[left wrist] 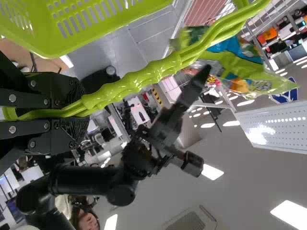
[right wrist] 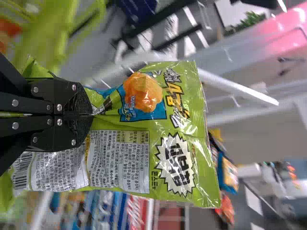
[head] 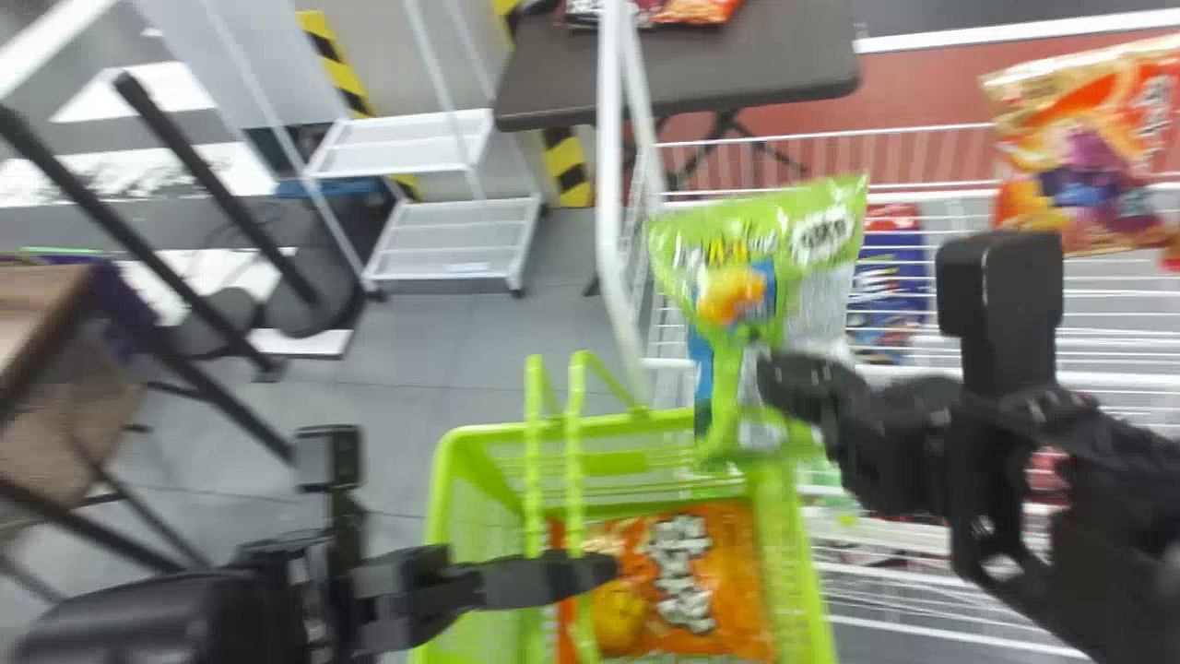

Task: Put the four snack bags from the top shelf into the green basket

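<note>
Grey tiled floor spreads behind the work, with white wire shelving rising on the right. Beyond it stands a dark brown table with rounded corners, some snack packets lying at its far side. A small white wire rack stands farther back, left of the table.

Nearest, at the bottom of the head view, is a lime-green plastic basket with slotted walls. A glossy orange snack bag with white lettering lies inside it. At the upper right, by the shelving, is an orange snack bag with a purple picture; a blue packet shows among the white wires.

Held aloft is a shiny lime-green snack bag with an orange-and-blue picture, at the basket's far right corner. Its lower end overlaps the rim in the head view; whether they touch, I cannot tell.

The right gripper has its flat black fingers pinched together on that green bag, gripping one end while the rest extends past the fingertips. The left gripper is over the basket, its fingers clamped around the twin ribbed green handles, one finger on each side of the pair.
</note>
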Available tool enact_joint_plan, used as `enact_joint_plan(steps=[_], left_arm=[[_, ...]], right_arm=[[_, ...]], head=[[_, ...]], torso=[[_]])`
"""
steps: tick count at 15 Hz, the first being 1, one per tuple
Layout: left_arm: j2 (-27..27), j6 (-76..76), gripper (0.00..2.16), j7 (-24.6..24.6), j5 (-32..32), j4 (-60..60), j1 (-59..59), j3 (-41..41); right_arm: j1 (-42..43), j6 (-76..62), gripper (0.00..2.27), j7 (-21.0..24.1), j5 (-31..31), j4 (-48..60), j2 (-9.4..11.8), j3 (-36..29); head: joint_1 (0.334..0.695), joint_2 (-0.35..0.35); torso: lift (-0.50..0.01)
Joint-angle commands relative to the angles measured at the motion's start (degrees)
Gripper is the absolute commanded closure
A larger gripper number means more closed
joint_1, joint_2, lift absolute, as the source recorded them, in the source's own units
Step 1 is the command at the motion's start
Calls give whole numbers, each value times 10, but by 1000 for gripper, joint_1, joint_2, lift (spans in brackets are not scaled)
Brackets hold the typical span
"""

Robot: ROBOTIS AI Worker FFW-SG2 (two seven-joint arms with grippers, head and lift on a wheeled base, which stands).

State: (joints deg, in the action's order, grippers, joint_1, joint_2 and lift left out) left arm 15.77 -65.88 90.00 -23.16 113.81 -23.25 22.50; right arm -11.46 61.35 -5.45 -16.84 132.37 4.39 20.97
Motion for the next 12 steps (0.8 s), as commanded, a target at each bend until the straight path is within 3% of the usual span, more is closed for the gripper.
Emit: enact_joint_plan(steps=[1,5,8,12], left_arm=[[0,0,2148,6,0,0,0,0],[0,0,2148,6,-1,-3,5,-1],[-1,0,2148,6,0,-3,12,-10],[-4,-4,2148,6,1,-1,13,-14]], right_arm=[[-7,44,2250,-3,-33,5,5,32],[1,123,2250,-12,-73,-20,7,57],[50,130,2250,-29,-99,-117,8,98],[129,42,2250,-45,-128,-260,-3,165]], head=[[695,350],[695,350],[695,350],[695,350]], torso=[[0],[0],[0],[0]])
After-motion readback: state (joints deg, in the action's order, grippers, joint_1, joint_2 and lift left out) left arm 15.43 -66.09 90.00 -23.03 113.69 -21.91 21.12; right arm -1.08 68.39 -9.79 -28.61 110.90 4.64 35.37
